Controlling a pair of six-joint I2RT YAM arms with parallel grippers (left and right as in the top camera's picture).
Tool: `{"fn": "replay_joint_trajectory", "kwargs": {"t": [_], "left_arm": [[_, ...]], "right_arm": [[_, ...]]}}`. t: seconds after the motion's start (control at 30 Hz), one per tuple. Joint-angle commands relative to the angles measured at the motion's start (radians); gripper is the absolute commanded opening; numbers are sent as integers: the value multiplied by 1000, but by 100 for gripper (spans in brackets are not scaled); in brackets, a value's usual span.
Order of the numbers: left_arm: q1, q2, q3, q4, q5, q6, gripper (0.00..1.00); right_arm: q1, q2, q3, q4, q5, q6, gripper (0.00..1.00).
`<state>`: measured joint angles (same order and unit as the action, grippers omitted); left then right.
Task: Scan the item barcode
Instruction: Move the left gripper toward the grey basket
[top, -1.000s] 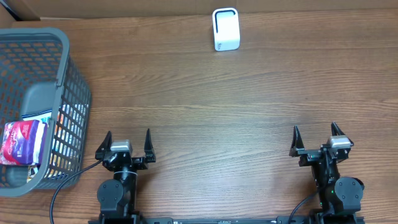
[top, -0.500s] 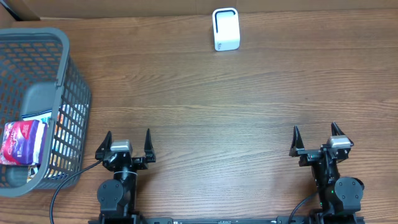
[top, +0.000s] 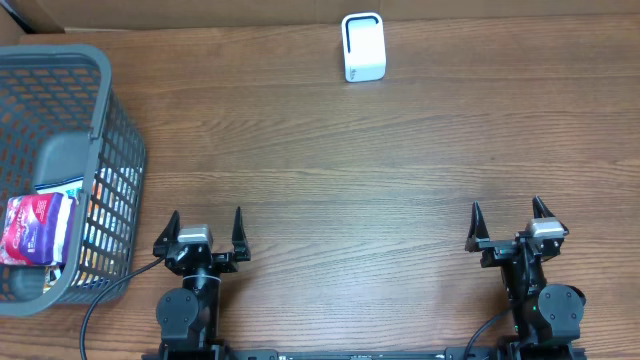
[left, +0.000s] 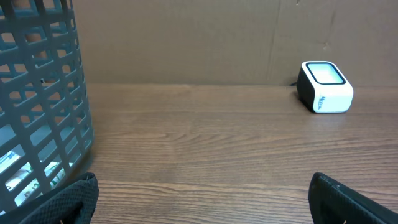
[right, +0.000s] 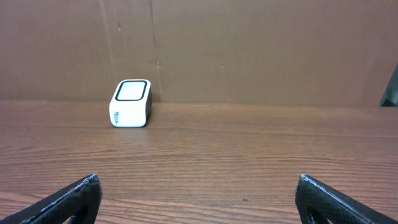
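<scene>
Wood table, cardboard wall along its far edge. You've got both arms sitting at the near edge. Grey mesh basket stands just left of your left gripper, whose jaws are spread wide with nothing in them. Right gripper is the same: fully spread, empty, well apart from everything. White scanner is far ahead, between the two grippers, near the wall. Pink packet lies inside the basket, left of the left gripper, untouched.
</scene>
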<state>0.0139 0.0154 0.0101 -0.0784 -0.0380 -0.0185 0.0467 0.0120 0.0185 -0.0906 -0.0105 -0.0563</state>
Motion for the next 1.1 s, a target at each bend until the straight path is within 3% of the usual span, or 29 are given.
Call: {"fn": "replay_joint_trajectory", "kwargs": {"t": [0.0,0.2,0.33,0.43,0.47,0.6,0.73,0.9,1.07], "left_arm": [[5,-11,-5,3,5,23,100],[5,-11,-5,3,25,1,100],[4,-11,-5,37,250,-257,100],[5,-11,-5,153,350,-505,100],[5,-11,-5,193,363,-518,100],[5,-11,0,419,439,-476,100],[5,-11,64,459,406,-470,100],[5,34,280,245,394,-292,100],[5,244,599,-74,362,-129,100]], "right_arm": [[-3,-9,-10,6,9,-4,100],[-3,-9,-10,6,9,-4,100],[-3,-9,-10,6,9,-4,100],[-3,-9,-10,6,9,-4,100],[-3,-9,-10,6,9,-4,100],[-3,-9,-10,6,9,-4,100],[-3,-9,-10,6,9,-4,100],[-3,-9,-10,6,9,-4,100],[-3,-9,-10,6,9,-4,100]]}}
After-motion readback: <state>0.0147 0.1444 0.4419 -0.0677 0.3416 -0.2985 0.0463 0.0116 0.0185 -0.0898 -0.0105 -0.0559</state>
